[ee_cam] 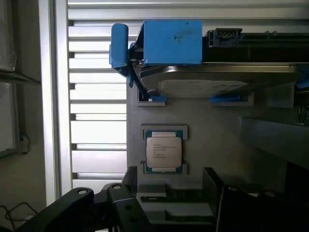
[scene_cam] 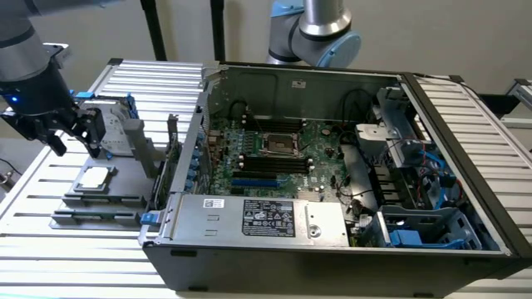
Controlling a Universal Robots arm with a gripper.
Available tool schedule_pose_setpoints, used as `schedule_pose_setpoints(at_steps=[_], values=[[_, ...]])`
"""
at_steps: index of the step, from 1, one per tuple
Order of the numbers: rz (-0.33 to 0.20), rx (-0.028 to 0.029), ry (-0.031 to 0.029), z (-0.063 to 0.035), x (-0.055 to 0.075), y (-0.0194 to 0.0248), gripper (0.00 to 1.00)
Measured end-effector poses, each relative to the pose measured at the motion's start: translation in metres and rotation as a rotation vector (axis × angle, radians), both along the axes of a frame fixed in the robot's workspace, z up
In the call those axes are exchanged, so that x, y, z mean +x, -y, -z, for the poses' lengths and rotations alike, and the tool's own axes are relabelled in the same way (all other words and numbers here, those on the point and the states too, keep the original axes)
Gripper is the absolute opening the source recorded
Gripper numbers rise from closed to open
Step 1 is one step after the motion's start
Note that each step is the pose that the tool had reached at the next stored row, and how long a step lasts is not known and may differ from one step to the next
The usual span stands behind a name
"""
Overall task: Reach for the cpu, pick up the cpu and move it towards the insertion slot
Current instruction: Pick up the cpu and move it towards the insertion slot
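The cpu point(scene_cam: 94, 177) point(ee_cam: 164, 151), a small square chip with a silver-grey top, lies flat in a grey holder point(scene_cam: 99, 194) on the slatted table at the exterior view's left. My gripper point(scene_cam: 76, 151) point(ee_cam: 169, 193) hangs just above and slightly behind it, open, with nothing between its dark fingers point(scene_cam: 58, 144). The insertion slot point(scene_cam: 278, 144), a square socket with a shiny metal frame and a dark centre, sits on the motherboard inside the open computer case, well to the exterior view's right of the chip.
A silver hard drive in a blue frame point(scene_cam: 112, 124) point(ee_cam: 217, 82) stands in the holder right behind my gripper. The case wall point(scene_cam: 179, 168) rises between holder and motherboard. A power supply point(scene_cam: 266, 218) and a second arm point(scene_cam: 320, 31) are near the case.
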State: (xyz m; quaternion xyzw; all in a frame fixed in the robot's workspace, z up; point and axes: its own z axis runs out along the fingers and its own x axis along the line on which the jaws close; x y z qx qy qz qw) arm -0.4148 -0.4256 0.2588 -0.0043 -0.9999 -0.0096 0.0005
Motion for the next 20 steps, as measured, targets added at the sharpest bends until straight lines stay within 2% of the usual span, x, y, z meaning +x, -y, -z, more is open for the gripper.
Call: schedule_pose_setpoints(at_steps=[20], values=[[0.0,-0.0001,-0.0001,0.0363,0.0,0.0,0.65]])
